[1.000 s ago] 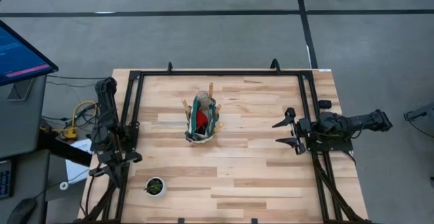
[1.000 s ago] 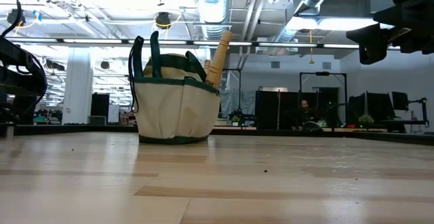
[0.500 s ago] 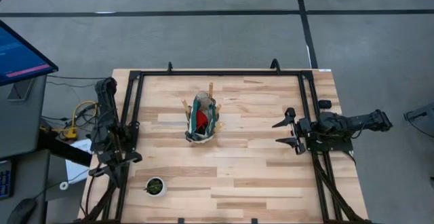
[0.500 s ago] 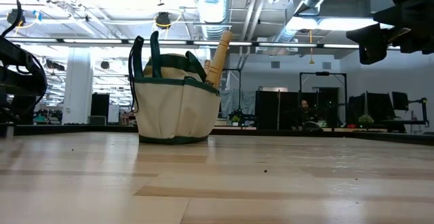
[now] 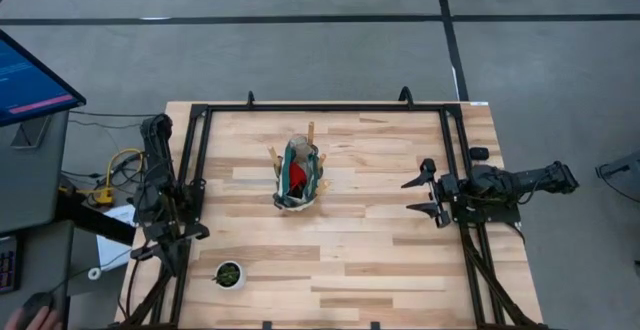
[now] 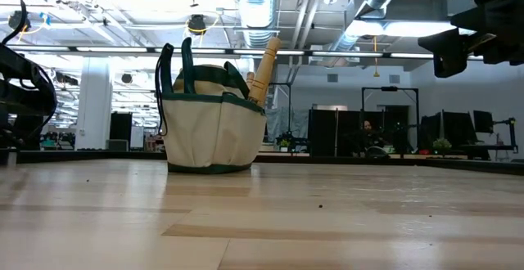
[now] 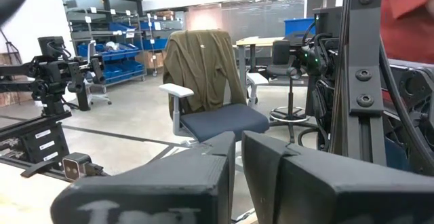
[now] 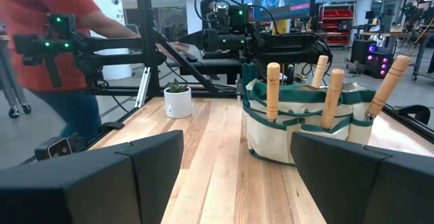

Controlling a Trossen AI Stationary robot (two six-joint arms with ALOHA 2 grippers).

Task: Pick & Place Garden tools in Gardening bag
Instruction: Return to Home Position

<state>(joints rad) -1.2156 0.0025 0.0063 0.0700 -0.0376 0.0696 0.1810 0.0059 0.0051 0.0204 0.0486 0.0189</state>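
The gardening bag [image 5: 298,175], cream fabric with dark green trim, stands upright on its base at the table's middle left. Several wooden tool handles [image 8: 273,88] stick up from its pockets, and a red item [image 5: 297,175] lies inside it. The bag also shows in the low view [image 6: 209,131] and the right wrist view [image 8: 305,129]. My right gripper [image 5: 425,194] is open and empty at the table's right side, level and pointing toward the bag. My left gripper [image 7: 239,149] is shut and empty, parked at the table's left edge [image 5: 160,240], facing away into the room.
A small pot with a green plant [image 5: 229,274] stands near the front left corner. A black frame [image 5: 320,107] runs round the table. A person in a red shirt [image 8: 41,41] stands beyond the left edge, and a hand [image 5: 42,319] shows by the desk there.
Both arms and the bag have kept still. A person's hand has come into the high view at its lower left, off the table.
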